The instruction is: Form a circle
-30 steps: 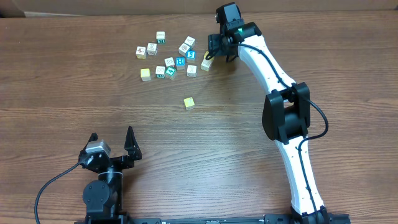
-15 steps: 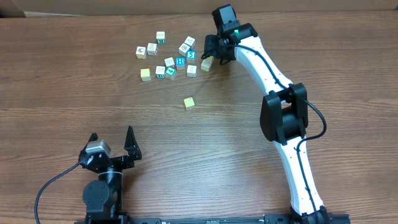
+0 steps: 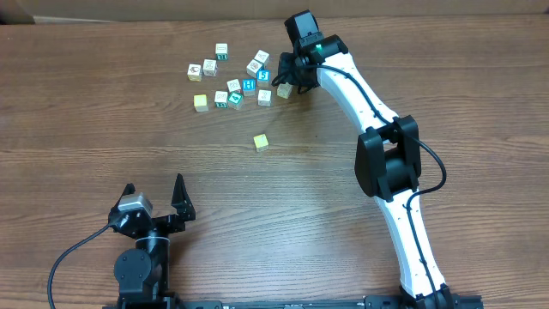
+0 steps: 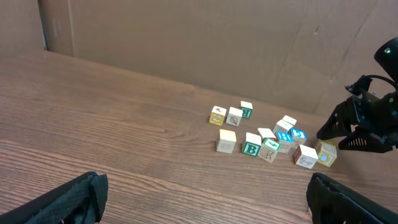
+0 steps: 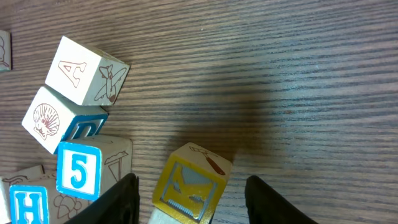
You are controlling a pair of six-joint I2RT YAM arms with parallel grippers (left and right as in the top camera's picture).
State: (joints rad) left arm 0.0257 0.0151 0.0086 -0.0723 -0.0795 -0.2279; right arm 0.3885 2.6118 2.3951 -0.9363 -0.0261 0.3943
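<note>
Yellow block [image 5: 189, 186], lettered K, sits at the right edge of the bunch [image 3: 233, 85] on the far side of the table. The right gripper [image 5: 196, 198] straddles it, jaws half-wide with a gap either side: not gripped. Step in hand: taking up a piece; no circle is laid out yet. The next move calls for closing squarely without nudging the neighbouring block marked 5 [image 5: 78, 171]. Left gripper [image 3: 154, 185]: parked, fully spread, empty. Count: thirteen blocks bunched, as near as the overhead view allows; one lone block [image 3: 261, 142] lying apart.

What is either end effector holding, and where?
Nothing. The right end effector straddles the yellow K block, gaps showing on both sides; the left end effector is open and empty.
</note>
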